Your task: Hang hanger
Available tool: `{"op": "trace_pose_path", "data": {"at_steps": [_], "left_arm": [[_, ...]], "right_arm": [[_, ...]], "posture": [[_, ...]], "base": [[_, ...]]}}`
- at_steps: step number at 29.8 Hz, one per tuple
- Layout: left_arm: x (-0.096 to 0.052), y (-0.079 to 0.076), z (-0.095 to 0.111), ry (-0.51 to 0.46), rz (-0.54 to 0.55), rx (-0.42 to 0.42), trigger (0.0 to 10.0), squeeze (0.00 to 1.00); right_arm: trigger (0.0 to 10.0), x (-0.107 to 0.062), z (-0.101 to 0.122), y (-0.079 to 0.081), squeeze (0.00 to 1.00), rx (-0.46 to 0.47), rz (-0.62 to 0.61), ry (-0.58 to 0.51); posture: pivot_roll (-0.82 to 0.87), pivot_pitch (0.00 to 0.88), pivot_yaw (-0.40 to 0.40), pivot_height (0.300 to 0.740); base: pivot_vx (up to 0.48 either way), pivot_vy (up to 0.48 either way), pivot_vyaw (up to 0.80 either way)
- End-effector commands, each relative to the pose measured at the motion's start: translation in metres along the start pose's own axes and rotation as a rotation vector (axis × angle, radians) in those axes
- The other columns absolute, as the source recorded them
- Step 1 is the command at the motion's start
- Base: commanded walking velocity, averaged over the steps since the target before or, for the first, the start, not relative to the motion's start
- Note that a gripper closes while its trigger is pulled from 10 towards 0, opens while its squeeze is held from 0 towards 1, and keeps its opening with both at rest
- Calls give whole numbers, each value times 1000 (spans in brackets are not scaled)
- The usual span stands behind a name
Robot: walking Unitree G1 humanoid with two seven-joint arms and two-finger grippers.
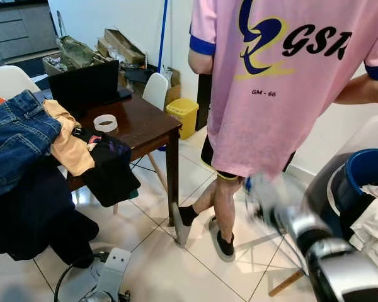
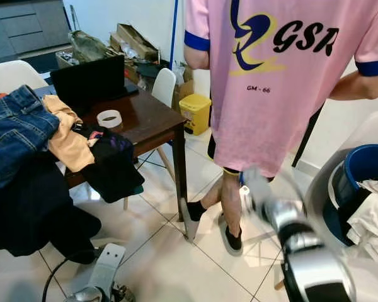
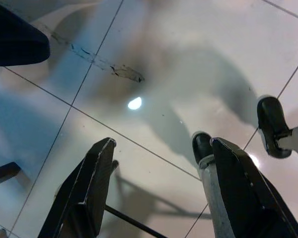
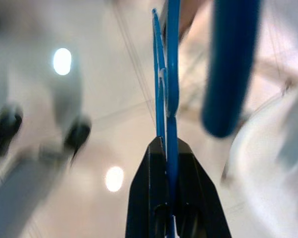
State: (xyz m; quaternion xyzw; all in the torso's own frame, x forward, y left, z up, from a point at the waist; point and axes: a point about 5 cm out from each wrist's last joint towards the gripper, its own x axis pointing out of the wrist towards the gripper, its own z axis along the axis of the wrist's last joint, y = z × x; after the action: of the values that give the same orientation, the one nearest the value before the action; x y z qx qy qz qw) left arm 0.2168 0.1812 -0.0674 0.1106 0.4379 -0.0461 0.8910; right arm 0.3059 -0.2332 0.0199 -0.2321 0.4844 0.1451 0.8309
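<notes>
Blue hanger [image 4: 167, 74] pinched edge-on in the clenched right end effector [image 4: 167, 148], long axis running straight out beyond its fingertips; left end effector [image 3: 159, 148] released, low over floor.

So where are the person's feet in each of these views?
Left eye view: person's feet low centre, beside the table leg.
Right eye view: low centre too.
Left wrist view: no feet, just the dark ends of a stand's legs beyond the open left gripper.
Right wrist view: two dark blurs, the ends of a stand's legs, not the feet, beside the right gripper's blue hanger.
Shared landmark: white floor tiles.
</notes>
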Motion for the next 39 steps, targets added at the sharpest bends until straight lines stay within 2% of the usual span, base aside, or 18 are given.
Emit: {"op": "trace_pose_path", "data": {"at_steps": [1, 5, 7, 10, 12, 14, 15, 16, 20, 22, 28, 31, 35, 39], "left_arm": [[-1, 4, -6, 23, 0, 13, 10000, 0], [-1, 4, -6, 26, -3, 16, 10000, 0], [-1, 4, -8, 31, -4, 18, 10000, 0], [-1, 4, -9, 34, -5, 18, 10000, 0], [-2, 4, -11, 48, -7, 23, 10000, 0], [-2, 4, -11, 48, -7, 23, 10000, 0], [-2, 4, -12, 57, -5, 19, 10000, 0], [-2, 4, -12, 57, -5, 19, 10000, 0], [-2, 5, -14, 64, 0, 10, 10000, 0], [-2, 5, -15, 68, 3, 10, 10000, 0], [-2, 5, -17, 86, 0, 45, 10000, 0], [-3, -1, -22, 114, -20, 80, 10000, 0], [-3, -4, -22, 117, -31, 122, 10000, 0], [-3, -4, -21, 120, -34, 147, 10000, 0]], "right_arm": [[10000, -4, 5, -7, 0, -45, -26, -2], [10000, -2, -5, -7, 0, -27, -49, 18], [10000, 2, -21, -5, 0, 35, -86, 12], [10000, 3, -25, -4, 0, 55, -95, 6], [10000, 9, -50, 7, 0, 227, -86, 1], [10000, 9, -50, 7, 0, 227, -86, 1], [10000, 13, -75, 17, 0, 318, -103, 32], [10000, 13, -75, 17, 0, 318, -103, 32], [10000, 15, -98, 27, 0, 318, -131, 78], [10000, 16, -103, 31, 0, 345, -132, 77], [10000, 19, -109, 42, 0, 364, -126, 82], [10000, 21, -111, 50, 0, 383, -133, 96], [10000, 22, -110, 51, 0, 394, -138, 92], [10000, 23, -111, 57, 0, 352, -131, 112]], "posture": [[1, 0, -16, 740], [0, 0, -15, 740], [1, 0, -20, 740], [1, 0, -20, 740], [10, 0, -28, 740], [10, 0, -28, 740], [18, 0, -30, 740], [18, 0, -30, 740], [14, 0, -27, 740], [13, 0, -26, 740], [13, 0, -22, 740], [3, 0, -8, 740], [4, 0, -11, 740], [5, 0, -15, 740]], "base": [[0, 0, 0], [0, 0, 0], [0, 0, 0], [0, 0, 0], [0, 0, 0], [0, 0, 0], [0, 0, 0], [0, 0, 0], [0, 0, 0], [0, 0, 0], [0, 0, 0], [0, 0, -698], [0, 0, -731], [0, 0, -731]]}}
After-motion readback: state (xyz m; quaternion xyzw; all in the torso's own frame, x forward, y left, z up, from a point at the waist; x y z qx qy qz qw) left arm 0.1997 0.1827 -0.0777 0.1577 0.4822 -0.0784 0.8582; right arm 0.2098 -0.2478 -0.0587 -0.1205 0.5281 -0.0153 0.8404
